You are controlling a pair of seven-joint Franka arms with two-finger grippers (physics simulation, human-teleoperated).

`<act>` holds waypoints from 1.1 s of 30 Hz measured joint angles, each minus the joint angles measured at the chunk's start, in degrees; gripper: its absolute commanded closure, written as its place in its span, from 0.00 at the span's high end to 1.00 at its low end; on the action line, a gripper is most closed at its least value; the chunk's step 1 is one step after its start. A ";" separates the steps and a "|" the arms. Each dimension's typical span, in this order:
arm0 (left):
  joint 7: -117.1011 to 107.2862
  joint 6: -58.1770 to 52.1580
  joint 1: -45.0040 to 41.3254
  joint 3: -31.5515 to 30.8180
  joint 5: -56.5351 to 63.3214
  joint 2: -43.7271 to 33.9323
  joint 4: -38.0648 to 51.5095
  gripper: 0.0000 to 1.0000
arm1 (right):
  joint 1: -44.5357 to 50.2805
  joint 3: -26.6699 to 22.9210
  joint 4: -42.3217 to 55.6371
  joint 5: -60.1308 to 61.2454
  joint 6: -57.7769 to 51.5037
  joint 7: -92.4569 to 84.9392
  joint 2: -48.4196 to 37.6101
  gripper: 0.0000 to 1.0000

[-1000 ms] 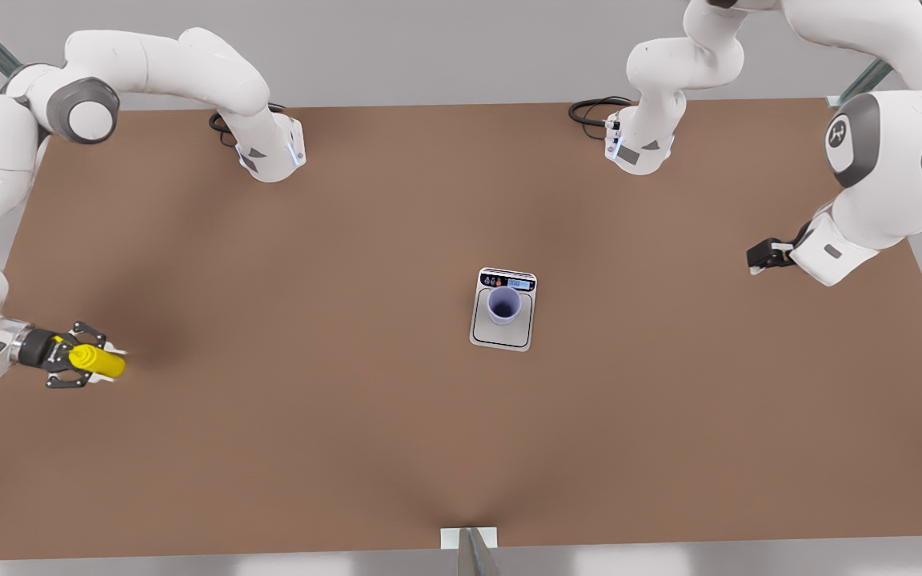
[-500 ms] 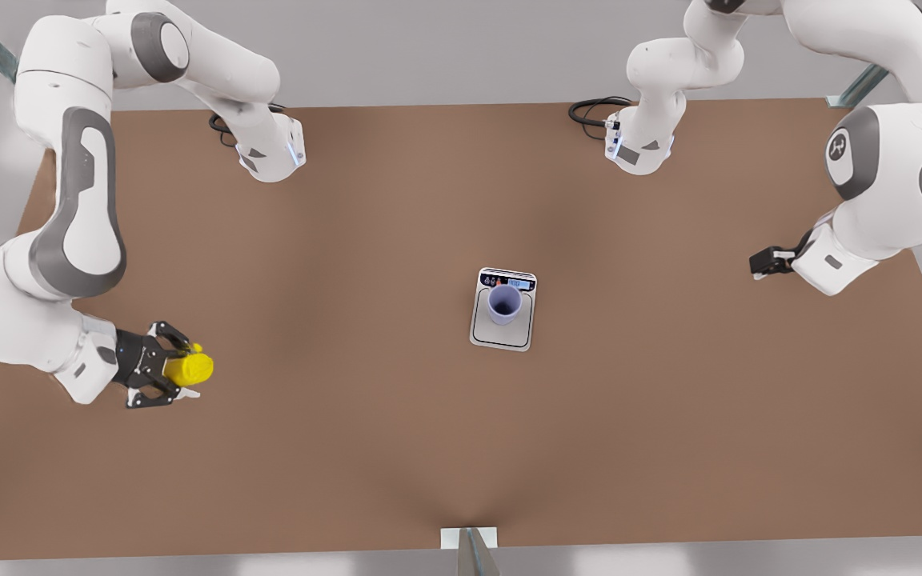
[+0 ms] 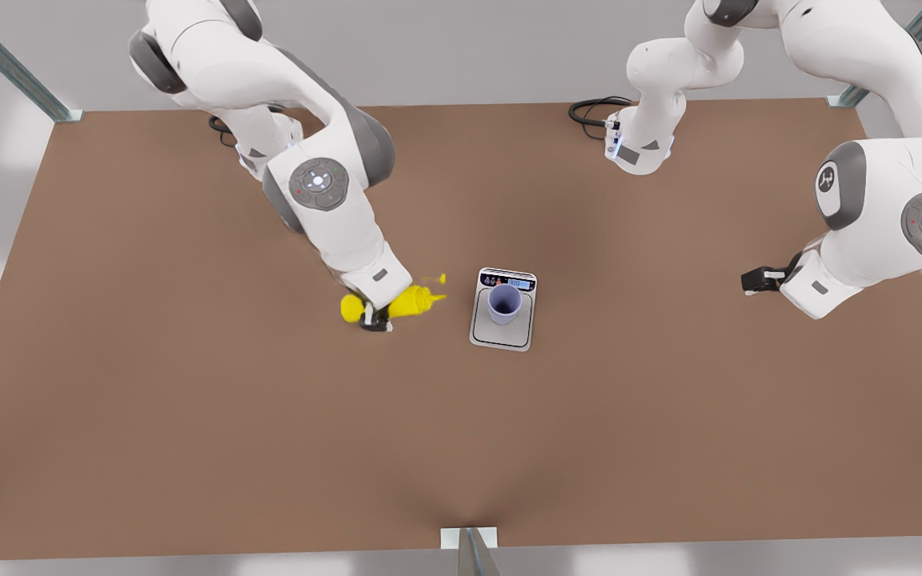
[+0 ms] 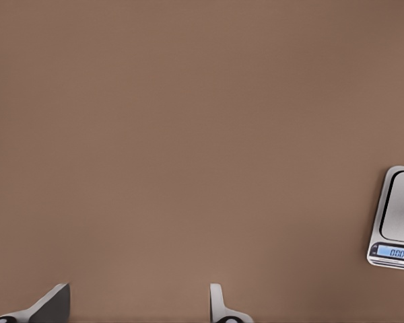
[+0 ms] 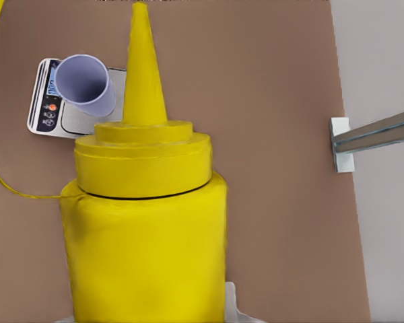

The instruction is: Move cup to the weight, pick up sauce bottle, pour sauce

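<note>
A plain brown surface [image 3: 189,448] fills the scene, with grey floor beyond its edges and a metal frame post [image 3: 13,68] at a far corner. The scale [image 3: 503,310] sits near the middle, the cup [image 3: 504,304] upright on its platform. Just beside it, on the front view's left, the right pincer [image 3: 375,316] is clamped on the bottle [image 3: 409,302], which is tipped with its nozzle toward the cup. The left pincer [image 3: 759,279] waits well apart on the front view's right, fingers [image 4: 54,304] apart.
</note>
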 measured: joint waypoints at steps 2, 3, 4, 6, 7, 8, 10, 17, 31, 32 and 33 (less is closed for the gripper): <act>0.00 0.00 0.02 0.00 0.00 0.03 0.00 1.00 | 2.09 -0.02 0.00 -1.27 -0.28 0.73 0.01 0.51; 0.00 -0.09 0.00 0.00 0.01 0.03 0.00 1.00 | 3.74 -0.10 0.07 -2.58 -0.35 2.54 0.14 0.51; 0.00 -0.14 -0.02 0.00 0.01 -0.04 0.00 1.00 | 5.39 -0.26 0.14 -3.49 -0.31 4.08 0.33 0.51; -0.09 -0.26 0.00 0.00 0.01 -0.02 0.00 1.00 | 8.14 -0.59 1.37 -5.86 -0.30 8.12 1.30 0.51; -0.09 -0.35 -0.01 0.00 0.01 -0.05 0.00 1.00 | 9.05 -0.62 1.40 -6.96 -0.30 9.59 1.73 0.51; -0.09 -0.35 -0.01 0.00 0.01 0.03 -0.08 1.00 | 9.76 -0.63 2.60 -8.74 -0.36 11.05 3.09 0.51; -0.09 -0.44 0.00 0.00 0.01 -0.04 -0.09 1.00 | 10.08 -0.63 2.90 -10.77 -0.72 13.97 4.11 0.51; -0.09 -0.79 -0.01 0.00 0.01 -0.06 -0.07 1.00 | 13.69 -0.96 2.72 -15.29 -2.19 15.96 5.75 0.51; -0.18 -1.58 -0.03 -0.07 0.01 -0.06 -0.09 1.00 | 18.35 -2.60 2.63 -24.64 -8.44 22.55 9.30 0.51; -0.18 -1.59 -0.10 0.00 0.01 -0.06 -0.09 1.00 | 18.35 -2.64 2.72 -24.72 -8.46 22.56 9.33 0.51; -0.18 -1.59 -0.08 -0.01 0.01 -0.06 -0.09 1.00 | 18.58 -2.64 2.64 -24.80 -8.46 23.21 9.33 0.51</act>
